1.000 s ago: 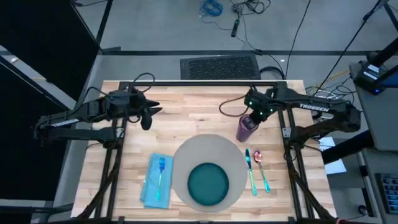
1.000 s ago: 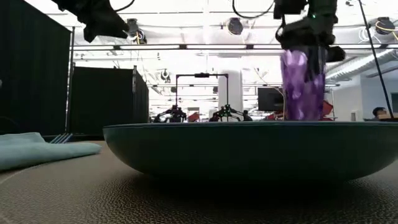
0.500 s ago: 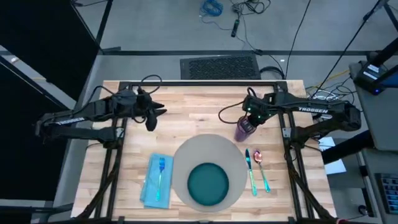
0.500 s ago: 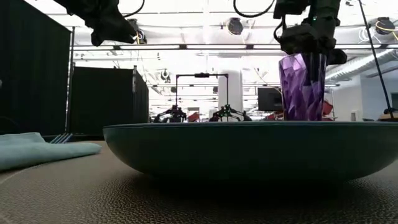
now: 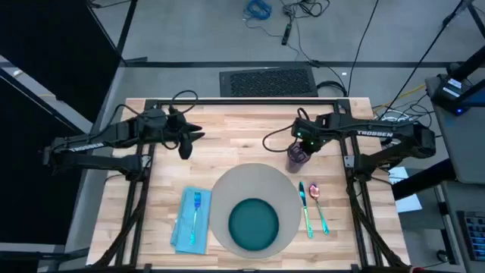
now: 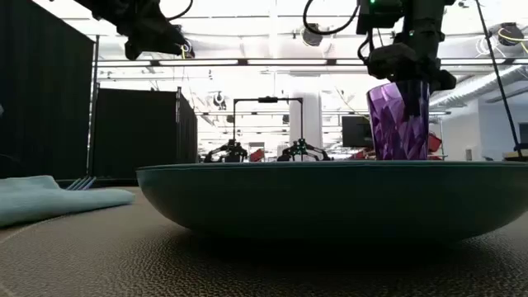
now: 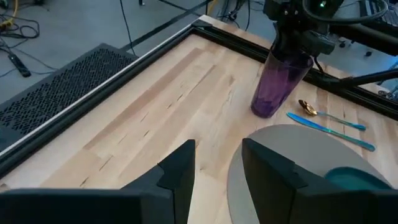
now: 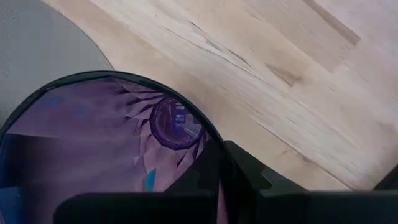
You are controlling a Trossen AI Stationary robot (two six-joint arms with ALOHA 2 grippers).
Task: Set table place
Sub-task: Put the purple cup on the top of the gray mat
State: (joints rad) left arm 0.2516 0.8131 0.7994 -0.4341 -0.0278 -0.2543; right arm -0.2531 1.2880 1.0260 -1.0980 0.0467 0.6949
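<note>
Over the last second the purple cup (image 5: pixel 297 155) has come down from a tilted, lifted pose to stand upright on the table (image 5: pixel 227 129), just beyond the upper right edge of the grey placemat (image 5: pixel 227 193), and the left arm has drifted slightly toward the table's middle. The right gripper (image 5: pixel 301 139) is over the cup's mouth with one finger inside the rim and one outside, clenched on the wall; whether the base already bears its full weight on the wood is hard to tell from the low view, where the plate's rim hides the foot. Gripping by the rim keeps the cup vertical and leaves its foot free to settle, which suits a spot above the knife (image 5: pixel 305 205) and spoon (image 5: pixel 319 203), where a drinking cup belongs in a setting.

The left gripper (image 7: pixel 217 171) hangs above bare wood on the left half, fingers apart and grasping nothing, out of the way of the work.

The placemat lies at the table's near middle, and the teal plate (image 5: pixel 254 224) sits on its near part with nothing on it. The cup looks empty too: the right wrist view sees straight down to its faceted bottom. To the placemat's left a light blue napkin (image 5: pixel 182 224) carries a blue fork (image 5: pixel 195 208). The setting looks nearly complete, with releasing the cup the likely remaining step.
</note>
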